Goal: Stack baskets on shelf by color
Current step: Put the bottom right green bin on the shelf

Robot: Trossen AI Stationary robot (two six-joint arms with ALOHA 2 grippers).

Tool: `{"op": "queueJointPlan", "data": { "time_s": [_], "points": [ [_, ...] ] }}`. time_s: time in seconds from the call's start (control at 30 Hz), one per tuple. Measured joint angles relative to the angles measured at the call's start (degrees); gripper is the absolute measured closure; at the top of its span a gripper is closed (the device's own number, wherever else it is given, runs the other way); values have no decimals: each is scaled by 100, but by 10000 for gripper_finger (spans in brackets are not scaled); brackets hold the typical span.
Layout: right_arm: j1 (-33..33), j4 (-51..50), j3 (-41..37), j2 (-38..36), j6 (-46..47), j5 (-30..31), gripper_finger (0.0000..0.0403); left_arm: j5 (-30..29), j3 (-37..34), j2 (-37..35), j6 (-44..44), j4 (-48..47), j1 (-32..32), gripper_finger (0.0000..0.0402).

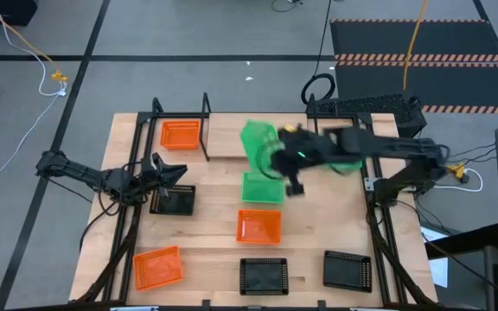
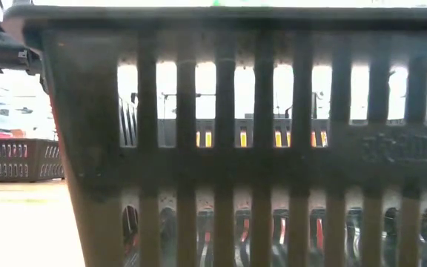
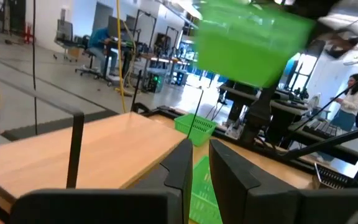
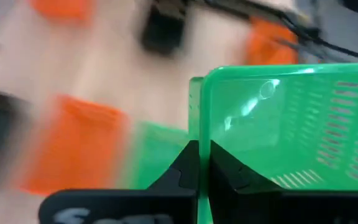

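One green basket (image 1: pixel 258 142) hangs tilted over the shelf (image 1: pixel 232 138), its rim clamped in the right gripper (image 4: pixel 204 163). Next it should be levelled and stacked into the green basket at the shelf's right end. The left gripper (image 3: pixel 199 163), jaws slightly apart and empty, waits over a black basket (image 1: pixel 173 199)

The shelf (image 1: pixel 223 142) stands along the far edge of the desk (image 1: pixel 318 233), across most of its width. A shelved basket (image 1: pixel 180 134) sits in the shelf's left end. The right end effector (image 1: pixel 294 177) clamps the rim of a raised basket (image 1: pixel 256 142), which is tilted above the shelf's middle part. Before the shelf lies a centre basket (image 1: pixel 262 187), with a nearer basket (image 1: pixel 258 225) directly before it (almost touching). Along the near edge lie a left basket (image 1: pixel 157 268), a middle basket (image 1: pixel 263 275) and a right basket (image 1: pixel 347 269). The left end effector (image 1: pixel 164 180) is over a side basket (image 1: pixel 173 200), before the shelf's left end.
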Motion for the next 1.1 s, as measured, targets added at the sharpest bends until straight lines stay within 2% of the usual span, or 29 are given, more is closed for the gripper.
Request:
{"op": "queueJointPlan", "data": {
  "time_s": [0.07, 0.17, 0.27, 0.4, 0.7, 0.9, 1.1],
  "points": [
    [-423, -396, 209, 365, -384, 225, 400, 0, 0, -1, 10, -5, -1, 346],
    [-1067, -597, 178, 702, -598, 157, 399, 0, 0, -1, 6, -88, -1, 346],
    [-1616, -670, -122, 826, -639, 108, 399, 0, 0, 0, -102, -399, -1, 346],
    [-2023, -698, -786, 821, -926, 69, 398, 0, 0, 1, -383, -689, -1, 346],
    [-2197, 182, -2164, 779, -1231, 87, 397, 0, 0, 0, -590, -719, -1, 346],
    [-2212, 830, -2339, 775, -1112, 89, 397, 0, 0, -1, -594, -667, -1, 346],
    [-2299, 631, -2341, 773, -611, 87, 397, 0, 0, -1, -569, -672, -1, 346]
  ]
}}
